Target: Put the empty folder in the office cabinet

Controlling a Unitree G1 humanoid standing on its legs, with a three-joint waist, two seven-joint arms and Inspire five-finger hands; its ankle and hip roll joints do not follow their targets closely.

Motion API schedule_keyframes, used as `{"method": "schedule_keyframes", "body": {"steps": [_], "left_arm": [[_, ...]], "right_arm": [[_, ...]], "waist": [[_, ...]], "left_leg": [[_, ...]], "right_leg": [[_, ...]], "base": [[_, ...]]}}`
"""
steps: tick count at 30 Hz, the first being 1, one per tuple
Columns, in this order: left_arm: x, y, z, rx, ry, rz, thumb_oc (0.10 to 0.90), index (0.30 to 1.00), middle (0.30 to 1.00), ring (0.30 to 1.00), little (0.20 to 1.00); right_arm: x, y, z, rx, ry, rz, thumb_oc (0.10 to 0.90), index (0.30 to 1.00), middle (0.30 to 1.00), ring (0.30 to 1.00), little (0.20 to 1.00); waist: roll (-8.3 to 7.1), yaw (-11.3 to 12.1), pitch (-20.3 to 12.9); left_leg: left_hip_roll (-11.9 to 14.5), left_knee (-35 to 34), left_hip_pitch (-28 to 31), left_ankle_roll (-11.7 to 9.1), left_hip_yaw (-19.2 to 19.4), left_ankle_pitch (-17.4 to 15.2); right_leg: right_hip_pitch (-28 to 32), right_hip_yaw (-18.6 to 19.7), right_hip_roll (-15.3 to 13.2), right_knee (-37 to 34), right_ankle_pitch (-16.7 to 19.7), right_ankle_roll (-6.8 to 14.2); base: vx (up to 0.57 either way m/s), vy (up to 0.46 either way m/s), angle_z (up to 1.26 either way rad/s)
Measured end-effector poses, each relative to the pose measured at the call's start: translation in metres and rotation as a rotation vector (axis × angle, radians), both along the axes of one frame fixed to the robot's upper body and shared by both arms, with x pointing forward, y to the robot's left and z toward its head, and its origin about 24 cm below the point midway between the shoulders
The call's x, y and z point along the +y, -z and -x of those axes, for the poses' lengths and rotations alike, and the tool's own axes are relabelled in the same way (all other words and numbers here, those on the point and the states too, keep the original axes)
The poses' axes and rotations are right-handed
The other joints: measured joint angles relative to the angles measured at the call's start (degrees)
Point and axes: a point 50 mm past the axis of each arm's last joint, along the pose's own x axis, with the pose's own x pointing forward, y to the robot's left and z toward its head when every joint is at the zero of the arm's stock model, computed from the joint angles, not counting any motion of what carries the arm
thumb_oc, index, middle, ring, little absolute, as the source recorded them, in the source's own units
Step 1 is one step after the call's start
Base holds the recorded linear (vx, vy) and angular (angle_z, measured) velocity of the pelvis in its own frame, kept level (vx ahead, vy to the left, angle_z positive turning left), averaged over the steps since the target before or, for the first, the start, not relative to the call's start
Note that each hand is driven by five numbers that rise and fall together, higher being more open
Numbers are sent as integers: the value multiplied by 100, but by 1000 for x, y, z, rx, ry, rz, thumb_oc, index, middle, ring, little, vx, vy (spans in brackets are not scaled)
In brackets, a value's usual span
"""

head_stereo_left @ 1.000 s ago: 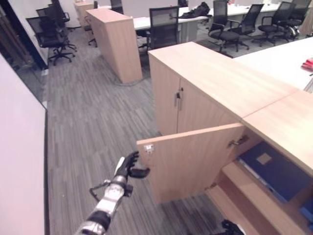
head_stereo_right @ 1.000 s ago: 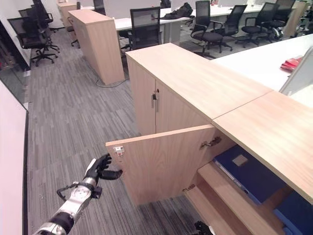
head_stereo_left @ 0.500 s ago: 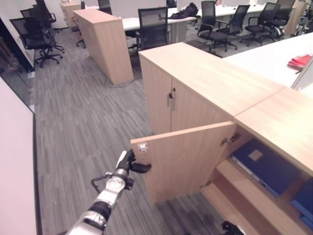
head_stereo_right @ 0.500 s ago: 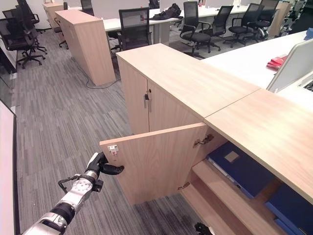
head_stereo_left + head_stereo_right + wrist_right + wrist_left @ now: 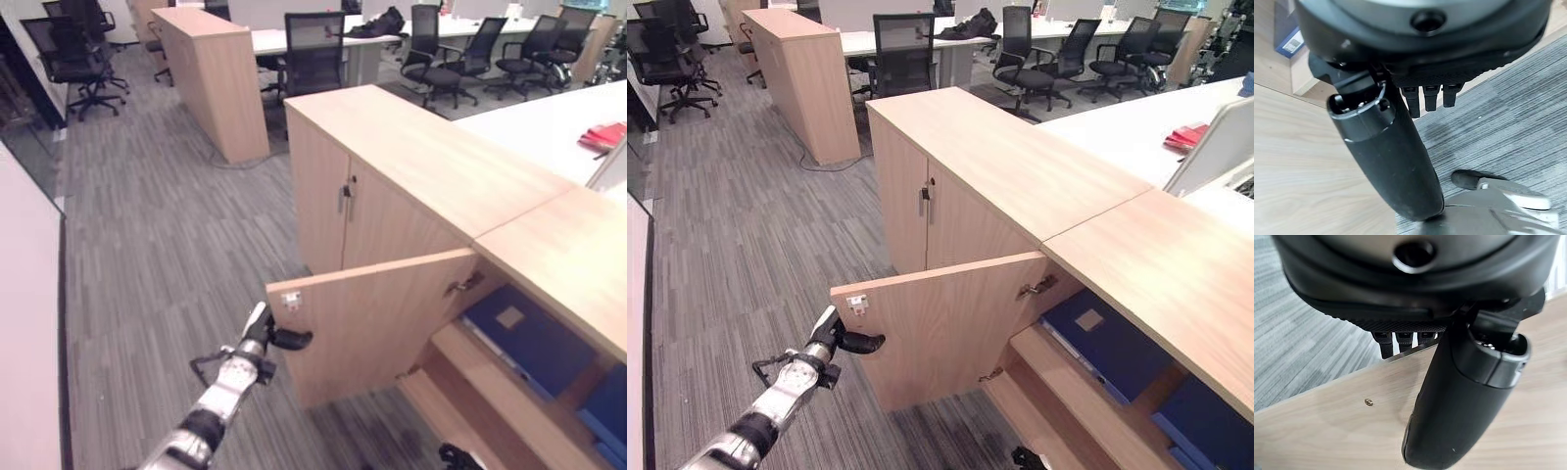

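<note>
The low office cabinet (image 5: pixel 549 245) stands with its door (image 5: pixel 382 323) swung out to the left. Inside, a blue folder (image 5: pixel 524 338) lies flat on the upper shelf, and a second blue folder (image 5: pixel 1205 426) sits lower right. My left hand (image 5: pixel 257 335) is at the door's free edge. Its thumb (image 5: pixel 1459 401) lies on the door's inner face, while its fingers (image 5: pixel 1408 340) reach past the edge behind the door. My right hand (image 5: pixel 456 455) hangs low by the cabinet's foot, thumb (image 5: pixel 1386 152) and fingers straight, holding nothing.
A neighbouring cabinet (image 5: pixel 343 196) with closed doors joins on the left. Another wooden cabinet (image 5: pixel 216 78) and several office chairs (image 5: pixel 318 49) stand further back. A white desk (image 5: pixel 549 122) carries a red item (image 5: pixel 602 137). A pale wall panel (image 5: pixel 29 323) runs along the left.
My left hand moved a little at the door's free edge and now straddles it, thumb on the inner face. The camera shifted slightly.
</note>
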Motion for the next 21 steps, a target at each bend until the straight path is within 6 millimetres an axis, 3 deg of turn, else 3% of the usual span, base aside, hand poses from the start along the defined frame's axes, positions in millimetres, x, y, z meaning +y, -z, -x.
{"method": "schedule_keyframes", "body": {"steps": [7,10,11,13,14,16,17,19,21], "left_arm": [[-10,15,36,92,181,25,800,900,900,900,900],[-10,15,42,109,225,24,800,900,900,900,900],[-9,14,42,109,238,16,800,900,900,900,900],[-5,14,43,115,250,5,800,900,900,900,900],[-2,13,45,122,269,-14,800,900,900,900,900],[-3,14,51,137,307,-13,800,900,900,900,900],[-8,15,54,150,341,6,800,900,900,900,900],[-12,14,60,152,373,25,800,900,900,900,900],[-15,13,61,153,392,28,800,900,900,900,900]], "right_arm": [[-7,-3,-6,-26,37,9,800,900,900,900,900],[-10,-5,-13,-42,48,13,800,900,900,900,900],[-10,-5,-16,-41,47,15,800,900,900,900,900],[-13,-9,-35,-73,42,27,800,900,900,900,900],[-16,-14,-51,-99,45,34,800,900,900,900,900],[-26,-22,-66,-136,44,65,800,900,900,900,900],[-37,-30,-80,-173,38,99,800,900,900,900,900],[-47,-38,-88,-209,55,118,800,900,900,900,900],[-42,-37,-89,-212,74,102,800,900,900,900,900]], "waist": [[342,36,76],[415,39,209],[350,61,318],[268,61,502],[100,240,589],[200,361,579],[378,260,575],[594,294,569],[428,188,549]], "left_leg": [[-3,21,0,-4,-42,-3],[-2,283,-98,-102,-21,-30],[-35,563,-236,-132,-50,-57],[-203,1168,-444,-199,-546,-104],[-400,1488,-718,-249,-1610,-242],[-497,1162,-651,-298,-2842,-374],[-402,948,-619,-260,-3196,-442],[-255,630,-427,-215,-3053,-407],[-416,422,-272,-45,-2618,-267]], "right_leg": [[7,-37,-9,1,-28,12],[-52,113,0,26,-56,-60],[-94,227,-70,77,-55,-66],[-150,534,-168,173,5,-79],[-421,934,-287,418,-42,-69],[-638,1398,-236,457,-9,-32],[-701,1679,-176,356,229,185],[-797,1893,-55,332,272,219],[-898,2085,-271,340,208,324]], "base": [[-49,-48,3],[-135,-5,-16],[-76,77,-39],[-36,92,-71],[32,69,-115],[-18,139,-134],[-73,133,-121],[-23,198,-106],[-76,211,-89]]}}
